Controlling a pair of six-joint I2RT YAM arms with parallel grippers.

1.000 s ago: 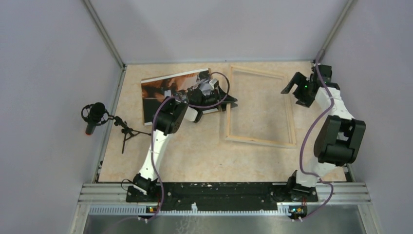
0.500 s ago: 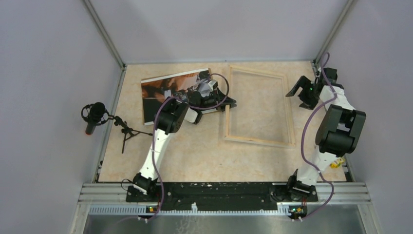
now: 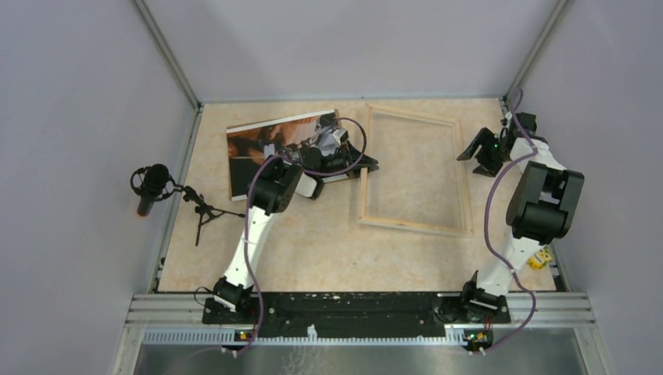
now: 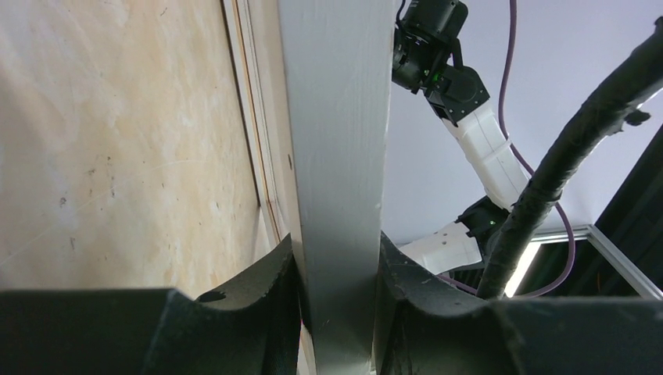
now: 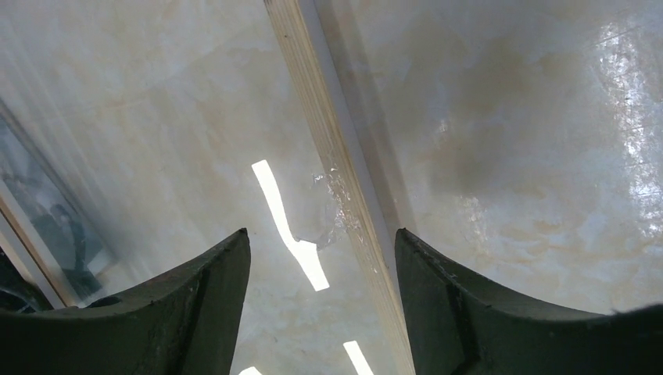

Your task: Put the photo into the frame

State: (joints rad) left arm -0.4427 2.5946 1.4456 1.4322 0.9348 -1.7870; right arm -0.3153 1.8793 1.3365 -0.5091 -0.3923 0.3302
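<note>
My left pincer point(image 4: 336, 269) is clenched on one strip of the frame point(image 4: 338, 117). My right pincer point(image 5: 322, 266) hangs released over the opposite strip, contact unclear. The photo point(image 3: 262, 144) lies flat just beside the left pincer, its near end hidden under my left arm point(image 3: 270, 187).

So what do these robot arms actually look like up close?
Both the left arm and right arm have white tube-like segments joined by chunky black joints. A purple cable loops loosely along each. The fingers are matte black, curved and tapering. A small green light glows near the right wrist.
</note>
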